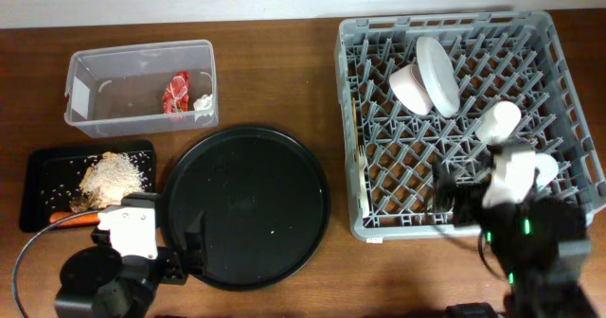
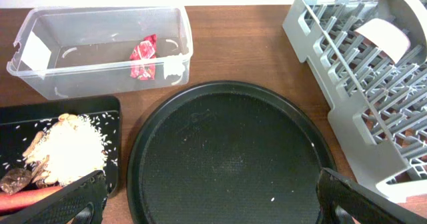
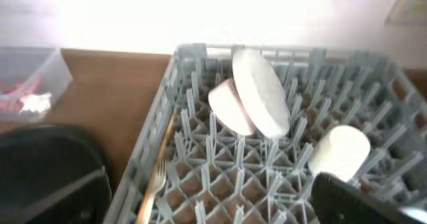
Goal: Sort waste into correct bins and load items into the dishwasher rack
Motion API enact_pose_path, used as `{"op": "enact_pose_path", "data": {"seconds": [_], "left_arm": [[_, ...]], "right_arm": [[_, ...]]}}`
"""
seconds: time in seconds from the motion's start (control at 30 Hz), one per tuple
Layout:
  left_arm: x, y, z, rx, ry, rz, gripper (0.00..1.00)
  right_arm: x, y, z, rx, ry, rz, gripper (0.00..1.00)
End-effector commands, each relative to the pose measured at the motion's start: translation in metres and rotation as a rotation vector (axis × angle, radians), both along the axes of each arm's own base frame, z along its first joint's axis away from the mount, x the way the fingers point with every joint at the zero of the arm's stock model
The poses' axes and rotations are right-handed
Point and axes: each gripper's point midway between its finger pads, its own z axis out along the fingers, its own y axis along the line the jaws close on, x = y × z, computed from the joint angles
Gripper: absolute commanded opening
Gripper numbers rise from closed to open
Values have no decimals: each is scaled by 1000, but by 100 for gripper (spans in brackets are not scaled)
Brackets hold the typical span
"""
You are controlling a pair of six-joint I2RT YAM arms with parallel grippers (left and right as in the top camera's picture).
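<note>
The dishwasher rack [image 1: 464, 26] fills the right half of the overhead view. The round black tray [image 1: 248, 204] sits at centre. The clear tub [image 1: 140, 45] is at upper left, and the shallow black tray [image 1: 38, 162] is below it at the left edge.

In the rack's upper middle the plate [image 1: 437, 74] stands tilted on edge against the bowl [image 1: 407, 86]. The white cup [image 1: 499, 121] lies to their lower right. A second cup [image 1: 547, 169] is partly hidden beside the right arm. The fork [image 1: 361, 162] and chopstick [image 1: 356, 119] lie along the rack's left wall.

The right gripper [image 3: 210, 184] hangs over the rack's lower right. Its jaws are spread with nothing between them. In the right wrist view the white cup is just above its right-hand finger [image 3: 360, 201].

The left gripper [image 2: 212, 177] is at the bottom of the left wrist view, over the round tray's near edge. Its jaws are wide apart and empty.

The food scraps [image 2: 70, 147], the carrot [image 2: 27, 199] and the brown lump [image 2: 15, 179] lie in the shallow tray. The carrot is just beside the left-hand finger [image 2: 73, 199].

The red wrapper [image 2: 144, 57] and white wad [image 2: 172, 69] are in the tub, well above the left gripper's jaws.
</note>
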Motion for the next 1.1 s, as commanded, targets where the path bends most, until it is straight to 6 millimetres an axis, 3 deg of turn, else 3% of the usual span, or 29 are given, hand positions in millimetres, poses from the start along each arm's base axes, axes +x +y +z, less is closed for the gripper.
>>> {"op": "enact_pose_path", "data": {"seconds": [0.0, 0.3, 0.37, 0.43, 0.47, 0.53, 1.07], "left_arm": [[0, 1, -1, -5, 0, 12, 99], [0, 1, -1, -5, 0, 12, 99], [0, 1, -1, -5, 0, 12, 99], [0, 1, -1, -5, 0, 12, 99], [0, 1, -1, -5, 0, 12, 99], [0, 1, -1, -5, 0, 12, 99], [0, 1, -1, -5, 0, 12, 99]], "right_arm": [[-13, 0, -16, -53, -156, 20, 99], [-9, 2, -47, -35, -489, 16, 99], [-4, 1, -62, -37, -487, 13, 99], [1, 1, -86, -40, -441, 11, 99], [3, 1, -113, -46, -345, 10, 99], [3, -1, -133, -50, -266, 2, 99], [3, -1, -131, -48, -274, 1, 98]]}}
